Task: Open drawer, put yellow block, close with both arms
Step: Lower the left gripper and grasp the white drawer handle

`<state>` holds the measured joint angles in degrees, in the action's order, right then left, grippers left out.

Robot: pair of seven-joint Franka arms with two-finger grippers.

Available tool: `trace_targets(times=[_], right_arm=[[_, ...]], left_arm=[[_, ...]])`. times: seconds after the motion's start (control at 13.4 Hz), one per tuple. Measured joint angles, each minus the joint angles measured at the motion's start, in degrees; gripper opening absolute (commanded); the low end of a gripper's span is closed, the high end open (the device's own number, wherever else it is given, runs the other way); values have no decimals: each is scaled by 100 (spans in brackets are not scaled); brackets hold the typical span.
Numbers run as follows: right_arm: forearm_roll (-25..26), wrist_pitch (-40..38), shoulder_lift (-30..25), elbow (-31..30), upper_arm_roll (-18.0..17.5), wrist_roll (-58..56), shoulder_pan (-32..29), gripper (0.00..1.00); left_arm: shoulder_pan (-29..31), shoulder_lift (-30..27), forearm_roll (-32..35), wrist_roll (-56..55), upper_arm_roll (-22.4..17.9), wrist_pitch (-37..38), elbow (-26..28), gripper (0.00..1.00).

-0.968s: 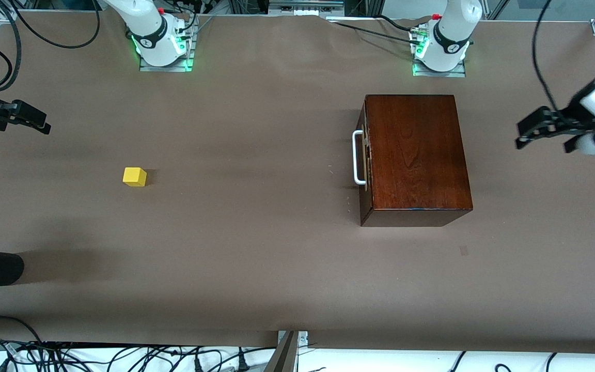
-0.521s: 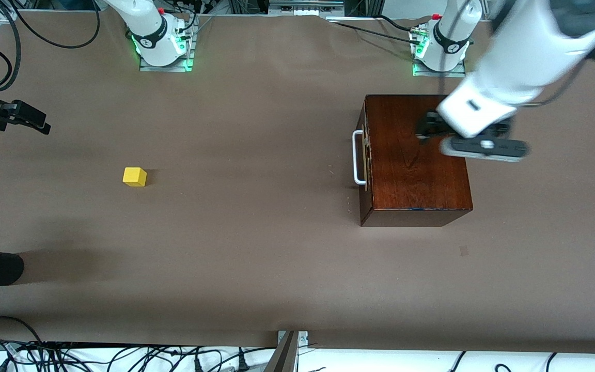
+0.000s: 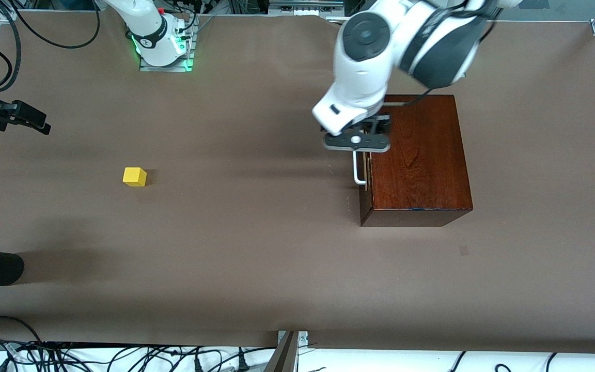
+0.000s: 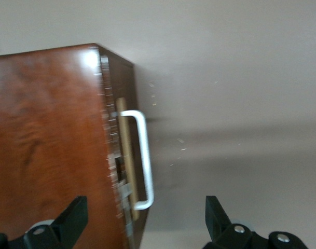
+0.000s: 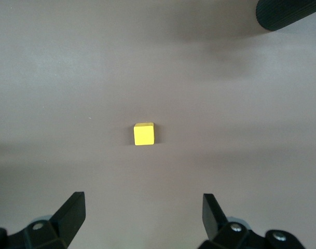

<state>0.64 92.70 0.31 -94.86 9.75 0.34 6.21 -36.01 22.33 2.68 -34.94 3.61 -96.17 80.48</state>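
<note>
the brown table [image 3: 256, 258] fills nearly the whole front view. the left arm [image 3: 406, 36] reaches down from the top of the frame toward its centre, the biggest thing on show. under it, right of centre, sits the dark wooden box [image 3: 416, 155], its drawer [image 4: 127, 155] pushed in; the white handle [image 3: 359, 173] sticks out of the box's side that faces the frame's middle. the left gripper [image 3: 355, 135] hangs over the handle end of the box, fingers [image 4: 72, 218] spread wide with nothing between them. at the left edge of the frame, in the upper part, the right gripper [image 3: 21, 119] waits over bare table, its fingers [image 5: 69, 212] also spread wide and empty. the yellow block [image 3: 134, 176] lies on the table in the left-middle of the front view, well apart from the box, and sits mid-frame in the right wrist view.
</note>
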Motion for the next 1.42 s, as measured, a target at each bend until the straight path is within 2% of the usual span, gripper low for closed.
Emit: trace_targets(times=[0.37,0.6,1.42], right_arm=[[0,-10,35,0,0,0,0,100],[0,-11,85,0,0,0,0,100],[0,-11,127,0,0,0,0,100]], left_arm=[[-279,499,136,-46,22,-815,576,100],[-322,588,375,-46,21,-1184,1026,100],[-297,655,475,-47,-79,-1205,1404,100]])
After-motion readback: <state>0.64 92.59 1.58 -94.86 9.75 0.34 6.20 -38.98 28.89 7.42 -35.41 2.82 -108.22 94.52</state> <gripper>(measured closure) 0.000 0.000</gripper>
